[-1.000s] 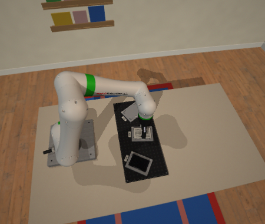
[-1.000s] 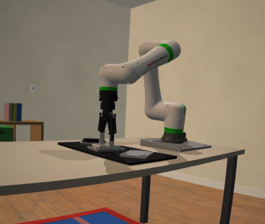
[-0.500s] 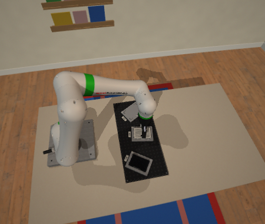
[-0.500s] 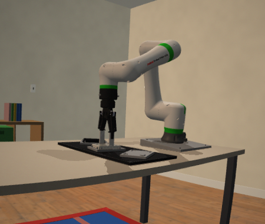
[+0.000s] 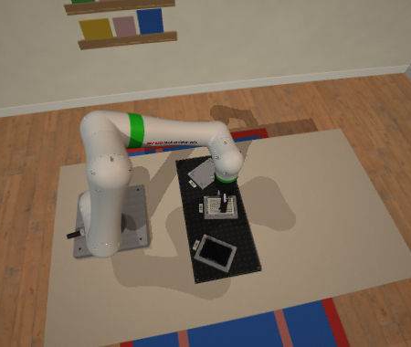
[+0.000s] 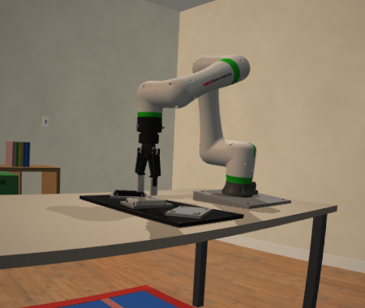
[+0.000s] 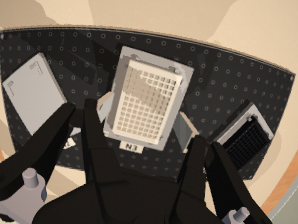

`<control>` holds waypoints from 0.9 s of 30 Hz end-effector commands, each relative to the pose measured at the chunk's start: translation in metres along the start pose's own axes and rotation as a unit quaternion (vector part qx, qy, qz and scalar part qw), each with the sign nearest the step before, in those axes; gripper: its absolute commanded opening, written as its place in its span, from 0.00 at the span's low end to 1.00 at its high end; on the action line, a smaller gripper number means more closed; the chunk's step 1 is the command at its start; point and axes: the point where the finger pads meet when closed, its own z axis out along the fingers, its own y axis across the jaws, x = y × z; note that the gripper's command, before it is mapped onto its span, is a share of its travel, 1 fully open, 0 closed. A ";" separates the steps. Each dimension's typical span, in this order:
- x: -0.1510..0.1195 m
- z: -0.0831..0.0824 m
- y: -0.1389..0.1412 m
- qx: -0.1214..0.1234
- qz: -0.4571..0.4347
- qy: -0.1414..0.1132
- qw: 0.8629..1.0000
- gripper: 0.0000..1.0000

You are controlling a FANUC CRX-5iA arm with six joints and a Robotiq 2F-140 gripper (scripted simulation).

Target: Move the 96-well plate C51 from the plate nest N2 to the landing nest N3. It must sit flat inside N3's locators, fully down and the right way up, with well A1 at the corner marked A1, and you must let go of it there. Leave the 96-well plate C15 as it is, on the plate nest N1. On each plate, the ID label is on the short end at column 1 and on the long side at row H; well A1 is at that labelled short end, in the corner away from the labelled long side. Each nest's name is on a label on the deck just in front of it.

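the white 96-well plate c51 [image 7: 148,103] lies flat in the grey middle nest [image 7: 119,78] on the black perforated deck [image 5: 244,247], straight below the gripper [image 6: 147,183], whose jaws stand apart and empty just above it, one to each side. a bare grey nest [image 5: 201,174] lies far along the deck, a dark plate [image 5: 216,251] near. the deck rests on a beige table [image 5: 340,219] over wood floor [image 5: 385,114].
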 end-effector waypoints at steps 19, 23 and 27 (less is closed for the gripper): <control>0.000 -0.018 0.000 0.000 0.000 0.000 1.000 0.66; 0.000 -0.019 0.000 0.000 0.000 0.000 1.000 0.66; 0.000 -0.019 0.000 0.000 0.000 0.000 1.000 0.66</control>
